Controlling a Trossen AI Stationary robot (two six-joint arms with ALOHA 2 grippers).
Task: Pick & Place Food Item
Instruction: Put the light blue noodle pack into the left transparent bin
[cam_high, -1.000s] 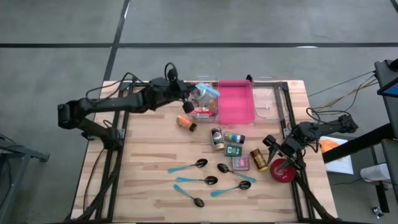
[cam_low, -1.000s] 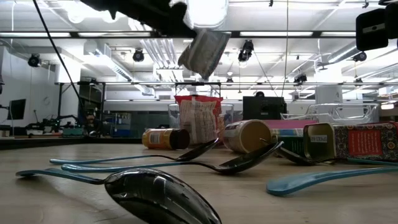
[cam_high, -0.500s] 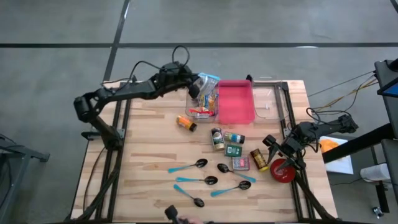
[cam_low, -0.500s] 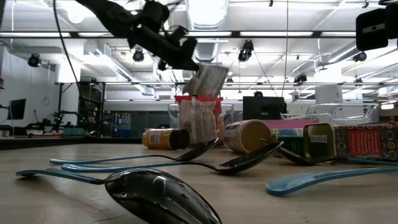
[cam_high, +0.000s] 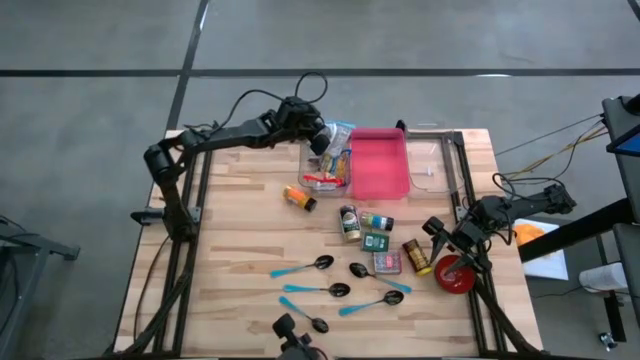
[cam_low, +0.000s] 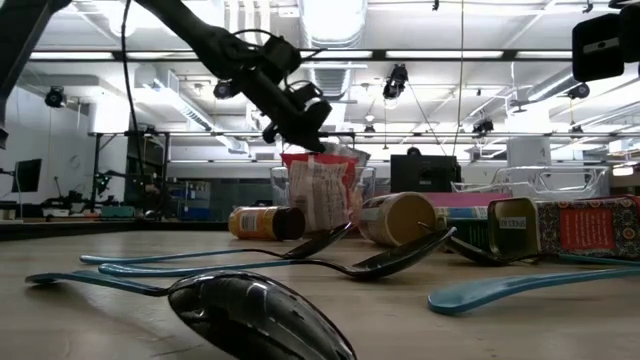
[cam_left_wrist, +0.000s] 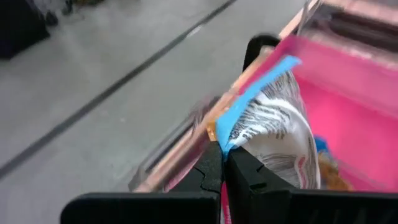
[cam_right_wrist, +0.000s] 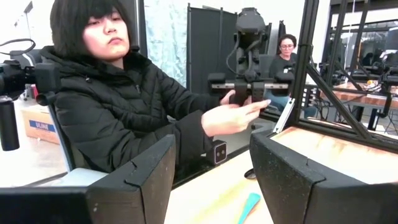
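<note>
Now the left pincer (cam_high: 322, 143) is clenched on the top edge of a snack bag (cam_high: 338, 150), holding it over the clear bin (cam_high: 310, 183). Right pincer (cam_high: 447, 243) waits half-open at the counter (cam_high: 230, 260) edge.

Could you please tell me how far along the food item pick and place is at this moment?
Done: the left gripper is shut on a snack bag and has it lifted. In hand: it holds the bag over the clear bin beside the pink tray. Left: releasing the bag. The right gripper waits open at the table's right edge, holding nothing.
</note>
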